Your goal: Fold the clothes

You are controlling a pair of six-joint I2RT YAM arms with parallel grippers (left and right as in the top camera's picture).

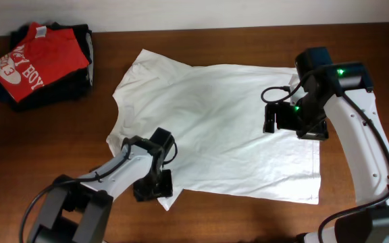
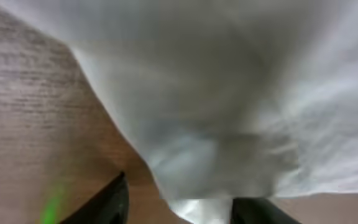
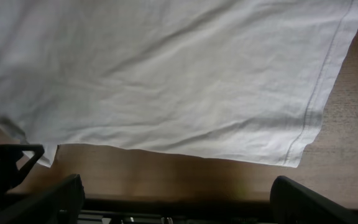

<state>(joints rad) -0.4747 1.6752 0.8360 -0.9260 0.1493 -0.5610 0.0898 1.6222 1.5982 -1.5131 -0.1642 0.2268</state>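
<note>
The white T-shirt (image 1: 215,128) lies spread flat on the brown table (image 1: 248,216), collar to the left and hem to the right; no print shows. My left gripper (image 1: 154,185) is low at the shirt's front-left corner. In the left wrist view its fingers (image 2: 179,208) are apart with a fold of white cloth (image 2: 229,112) between them. My right gripper (image 1: 275,118) hovers over the right part of the shirt. In the right wrist view its fingers (image 3: 179,199) are wide apart and empty, with the shirt (image 3: 166,81) and its stitched hem beyond them.
A red T-shirt with white lettering (image 1: 36,61) lies on a pile of dark folded garments (image 1: 80,50) at the back left corner. Bare wood runs along the front edge and at the right of the shirt.
</note>
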